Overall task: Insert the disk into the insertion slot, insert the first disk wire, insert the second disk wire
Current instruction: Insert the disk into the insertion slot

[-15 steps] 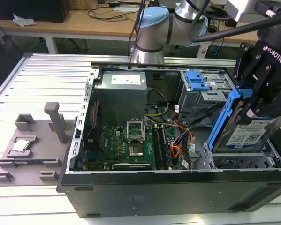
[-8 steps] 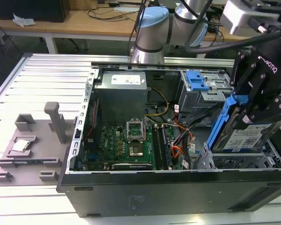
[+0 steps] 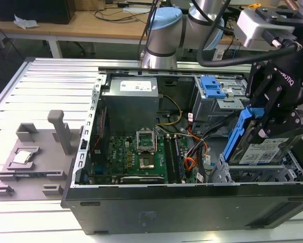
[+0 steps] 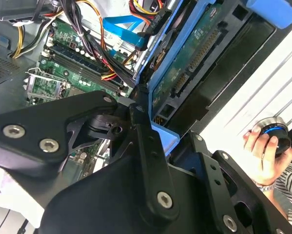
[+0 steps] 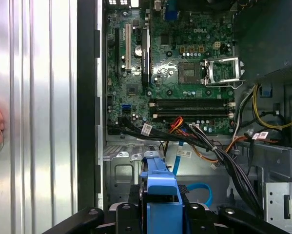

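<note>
My gripper (image 3: 265, 129) pinches the disk (image 3: 256, 152) by its blue carrier (image 3: 235, 132). I judge it rigid, fairly heavy and shock-sensitive; keep off the connectors (image 4: 204, 46).

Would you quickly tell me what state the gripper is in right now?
Gripper: closed on the disk, which is held tilted at the insertion slot.

Arm (image 3: 164, 20): silver-grey cylindrical tubes, light-blue joint caps. Wrist block (image 3: 257, 25): pale grey, boxy. Thick black cable (image 3: 222, 64) loops beside the wrist. Gripper (image 3: 265, 126): matte black linkage bars, white lettering, round silver screws (image 4: 48, 144) at the pivots
</note>
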Action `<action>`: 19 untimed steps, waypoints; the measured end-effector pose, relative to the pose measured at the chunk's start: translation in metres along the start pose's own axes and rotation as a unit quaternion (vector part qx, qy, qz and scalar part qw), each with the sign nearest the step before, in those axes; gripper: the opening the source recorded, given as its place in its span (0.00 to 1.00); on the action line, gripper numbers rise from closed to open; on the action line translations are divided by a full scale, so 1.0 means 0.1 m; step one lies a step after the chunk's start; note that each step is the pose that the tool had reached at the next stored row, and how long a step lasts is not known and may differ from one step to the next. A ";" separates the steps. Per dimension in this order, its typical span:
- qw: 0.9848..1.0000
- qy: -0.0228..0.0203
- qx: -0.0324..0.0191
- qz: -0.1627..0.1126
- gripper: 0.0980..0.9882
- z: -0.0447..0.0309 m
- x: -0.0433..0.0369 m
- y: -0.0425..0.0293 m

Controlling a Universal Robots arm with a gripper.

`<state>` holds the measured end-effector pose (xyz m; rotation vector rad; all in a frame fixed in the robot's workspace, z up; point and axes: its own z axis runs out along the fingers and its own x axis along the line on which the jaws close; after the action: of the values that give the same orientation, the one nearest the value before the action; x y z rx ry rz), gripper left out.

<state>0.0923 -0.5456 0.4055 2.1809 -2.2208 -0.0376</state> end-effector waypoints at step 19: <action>1.000 0.000 0.000 0.000 0.01 0.012 0.000 0.000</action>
<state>0.0923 -0.5456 0.4043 2.1809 -2.2209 -0.0378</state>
